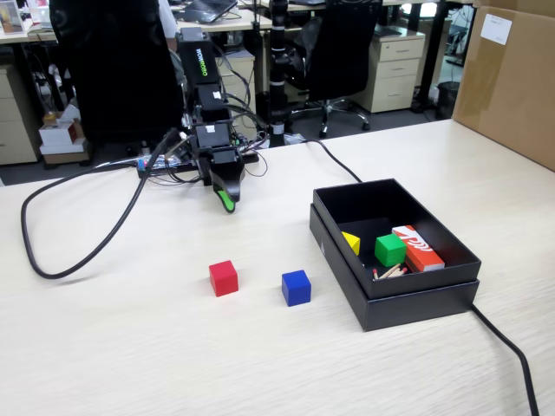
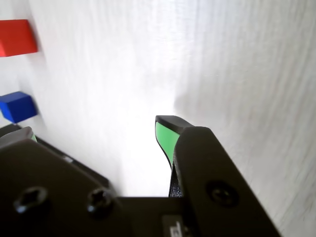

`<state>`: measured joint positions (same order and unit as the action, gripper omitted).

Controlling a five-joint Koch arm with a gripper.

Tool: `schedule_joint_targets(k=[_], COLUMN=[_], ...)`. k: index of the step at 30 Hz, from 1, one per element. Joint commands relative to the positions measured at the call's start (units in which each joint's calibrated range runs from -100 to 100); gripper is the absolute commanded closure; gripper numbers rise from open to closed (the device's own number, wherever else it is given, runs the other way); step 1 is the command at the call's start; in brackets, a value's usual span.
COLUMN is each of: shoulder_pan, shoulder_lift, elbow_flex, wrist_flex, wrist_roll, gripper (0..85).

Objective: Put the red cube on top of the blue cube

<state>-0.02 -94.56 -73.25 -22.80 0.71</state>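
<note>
Fixed view: even, soft office light, sharp, with faint shadows under the cubes. Wrist view: table [image 2: 148, 59] glares to near white from center to 12 o'clock; gripper [image 2: 165, 136] body dark, blurred at 6 o'clock.

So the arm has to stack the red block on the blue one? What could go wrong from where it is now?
The red cube and blue cube sit close together on the table, so the fingers might nudge the blue one while reaching down. Both cubes are small and equal in size, so an off-center drop could topple. The black cable looping beside the arm might also snag.
</note>
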Motion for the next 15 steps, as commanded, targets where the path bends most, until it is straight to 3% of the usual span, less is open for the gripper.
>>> schedule_joint_targets(k=[1, 15], shoulder_pan=[0.00, -2.59], shoulder_lift=[2.94, 34.72], elbow_flex=[7.98, 39.53], wrist_flex=[-2.99, -5.84], wrist_roll=[-0.63, -3.91], gripper=[38.3, 38.6])
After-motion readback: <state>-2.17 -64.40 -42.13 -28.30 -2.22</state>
